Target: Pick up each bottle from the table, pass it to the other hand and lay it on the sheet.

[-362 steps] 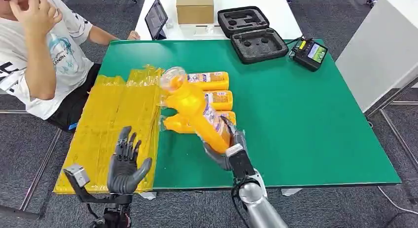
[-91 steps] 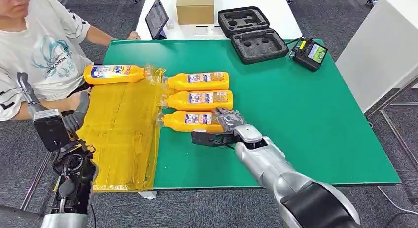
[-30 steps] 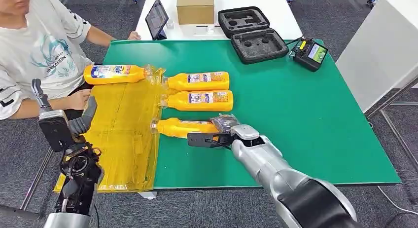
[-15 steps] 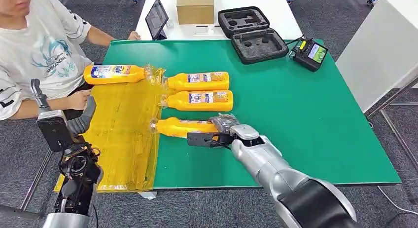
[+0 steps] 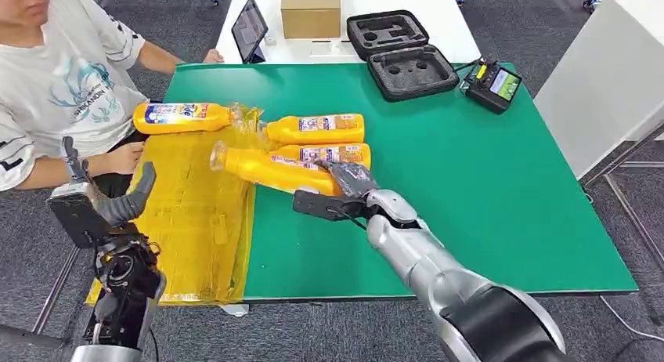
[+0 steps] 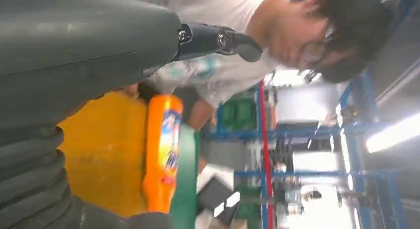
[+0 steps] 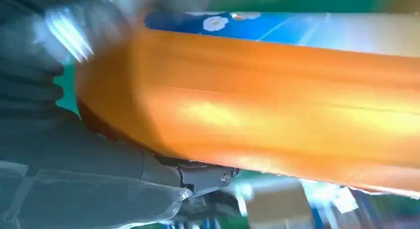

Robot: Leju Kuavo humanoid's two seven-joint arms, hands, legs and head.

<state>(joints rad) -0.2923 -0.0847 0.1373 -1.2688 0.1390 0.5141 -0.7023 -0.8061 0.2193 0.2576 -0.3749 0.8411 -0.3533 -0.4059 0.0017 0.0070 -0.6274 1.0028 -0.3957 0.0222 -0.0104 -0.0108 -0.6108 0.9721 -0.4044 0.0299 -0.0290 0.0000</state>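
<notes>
**Over the table's near-left quarter: third bottle lifted, handover pending**

At table centre-left, my right hand (image 5: 347, 180) holds the lifted bottle (image 5: 270, 168) by its base end, fingers wrapped round the wide body. It is tilted, clear of the green table (image 5: 485, 190), with the cap end pointing toward ten o'clock over the edge of the yellow sheet (image 5: 192, 213). My right wrist view confirms it: orange plastic lies across the palm, thumb underneath.

My left hand (image 5: 117, 205) is raised off the table's left edge at about eight o'clock, fingers apart, holding nothing. It stands well apart from the lifted bottle.

Handling, in my judgement: the bottle looks full, so fairly heavy for a one-ended hold, and the free neck end will tend to droop. The plastic is smooth, glossy and likely slippery; the body is stiff enough for a firm squeeze. My left hand should take it at mid-body, on the label, just beside my right hand's fingers, not at the narrow neck.

Contents and placement:
- One finished bottle (image 5: 182, 117) lies on its side at the sheet's far edge, eleven o'clock.
- Two waiting bottles lie side by side on the table, just right of the sheet: the far one (image 5: 317, 129) in full view, the near one (image 5: 344, 153) partly hidden behind the lifted bottle.
- An open foam case (image 5: 399, 52) at one o'clock; its cut-outs appear unoccupied.
- A person (image 5: 59, 80) sits at ten o'clock, forearm near the sheet.
</notes>
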